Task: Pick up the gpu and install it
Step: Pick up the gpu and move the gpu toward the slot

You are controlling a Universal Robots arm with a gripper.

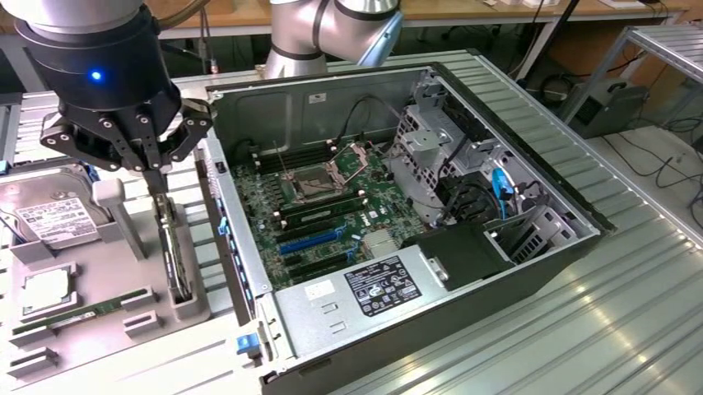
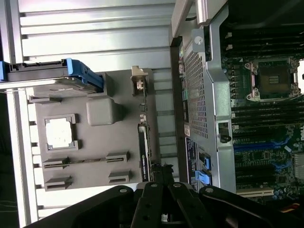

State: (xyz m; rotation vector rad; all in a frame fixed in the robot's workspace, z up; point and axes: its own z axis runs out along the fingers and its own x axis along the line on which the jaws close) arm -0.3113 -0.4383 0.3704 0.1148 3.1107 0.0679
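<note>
The gpu stands on edge in a slot of the grey parts holder, left of the open computer case in the exterior view. It looks like a thin dark strip with a green board edge. My gripper hangs straight over the card's far end, fingers drawn together and shut at its upper edge. Whether they pinch the card I cannot tell. In the wrist view the gpu runs toward my gripper and disappears under the fingers. The motherboard's blue expansion slots lie bare inside the case.
On the holder, a silver hard drive with a white label stands beside a CPU and a narrow RAM stick. The case wall rises close beside the holder. Ribbed metal tabletop surrounds the case.
</note>
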